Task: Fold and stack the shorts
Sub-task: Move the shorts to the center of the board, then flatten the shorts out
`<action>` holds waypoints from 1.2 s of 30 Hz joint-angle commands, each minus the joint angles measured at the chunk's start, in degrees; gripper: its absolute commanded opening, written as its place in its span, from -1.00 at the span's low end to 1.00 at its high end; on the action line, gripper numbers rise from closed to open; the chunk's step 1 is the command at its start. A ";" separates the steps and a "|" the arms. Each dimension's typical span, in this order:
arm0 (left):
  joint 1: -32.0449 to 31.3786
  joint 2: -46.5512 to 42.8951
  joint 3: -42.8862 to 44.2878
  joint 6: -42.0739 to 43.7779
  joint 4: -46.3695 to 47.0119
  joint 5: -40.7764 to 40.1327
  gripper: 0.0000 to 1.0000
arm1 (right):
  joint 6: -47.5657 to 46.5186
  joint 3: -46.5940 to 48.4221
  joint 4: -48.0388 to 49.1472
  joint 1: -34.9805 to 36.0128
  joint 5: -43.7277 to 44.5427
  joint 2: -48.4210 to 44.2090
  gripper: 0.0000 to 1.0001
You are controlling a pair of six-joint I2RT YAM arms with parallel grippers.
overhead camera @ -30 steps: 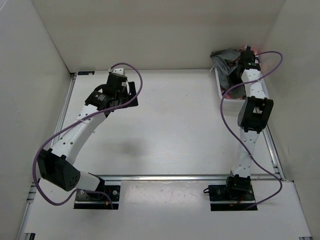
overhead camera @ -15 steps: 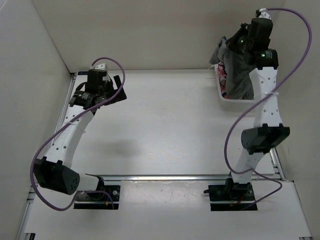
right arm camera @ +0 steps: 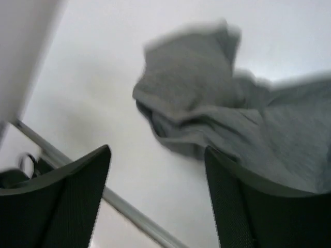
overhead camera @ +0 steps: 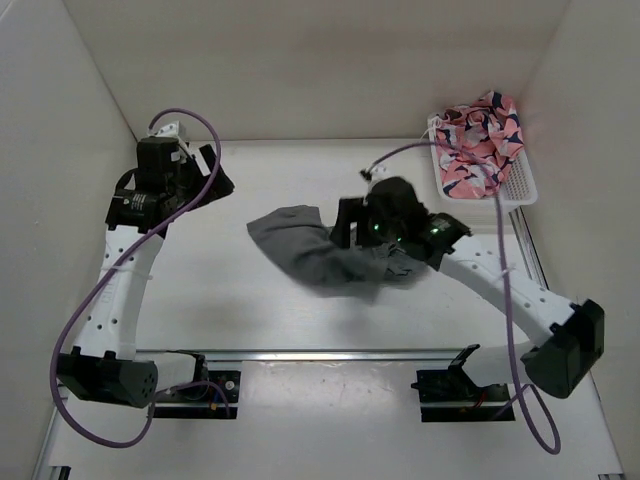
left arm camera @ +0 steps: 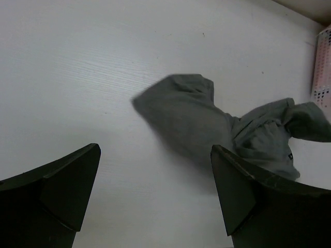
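Note:
The grey shorts (overhead camera: pixel 312 252) lie crumpled in a heap on the white table, near its middle. They also show in the left wrist view (left arm camera: pixel 191 119) and, blurred, in the right wrist view (right arm camera: pixel 207 93). My right gripper (overhead camera: pixel 352 222) hovers over the heap's right part, open, with nothing between its fingers (right arm camera: pixel 156 155). My left gripper (overhead camera: pixel 214 182) is open and empty at the back left, well away from the shorts, with bare table between its fingers (left arm camera: pixel 155 175).
A white basket (overhead camera: pixel 524 190) at the back right holds a pink patterned cloth (overhead camera: pixel 480 135); its edge shows in the left wrist view (left arm camera: pixel 321 67). A metal rail (overhead camera: pixel 350 353) runs along the table's near edge. White walls close in the left, back and right.
My right arm swung from the basket down to the table's middle carrying the grey shorts, then opened and let them drop. My left arm drew back toward the left wall.

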 commanded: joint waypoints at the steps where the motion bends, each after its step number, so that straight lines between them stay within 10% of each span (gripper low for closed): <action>1: -0.61 -1.30 -3.19 1.18 -2.21 4.29 0.98 | 4.11 -5.32 -4.22 3.94 10.00 0.03 0.68; 5: -5.35 -1.30 -9.78 -0.92 -1.61 5.52 0.84 | 7.71 -11.22 -5.55 0.08 12.29 -7.52 0.48; 6: -5.98 -0.78 -12.58 -2.94 -1.60 4.57 0.59 | 8.86 -13.14 -7.12 -2.28 12.30 -9.98 -0.10; 9: -6.60 -0.77 -18.38 -7.68 0.32 3.68 0.27 | 14.13 -16.14 -10.37 -7.38 9.67 -12.02 -0.84; 11: -6.60 1.06 -21.03 -9.19 2.00 3.07 0.29 | 18.25 -20.51 -10.38 -10.11 3.18 -13.60 -0.72; 13: -6.60 3.78 -21.05 -9.72 3.23 3.06 0.76 | 22.04 -24.57 -9.17 -10.65 -1.83 -14.39 0.31; 16: -6.60 10.99 -20.53 -9.72 4.28 3.06 1.00 | 31.70 -34.05 -3.56 -10.65 -10.01 -16.76 0.80; 31: -5.46 34.11 -13.14 -10.25 10.27 3.24 0.90 | 50.18 -49.11 20.37 -8.37 -12.76 -9.48 0.65; 36: -5.46 37.63 -9.63 -10.78 10.27 2.62 0.01 | 50.89 -47.62 24.51 -7.31 -8.01 -3.16 0.34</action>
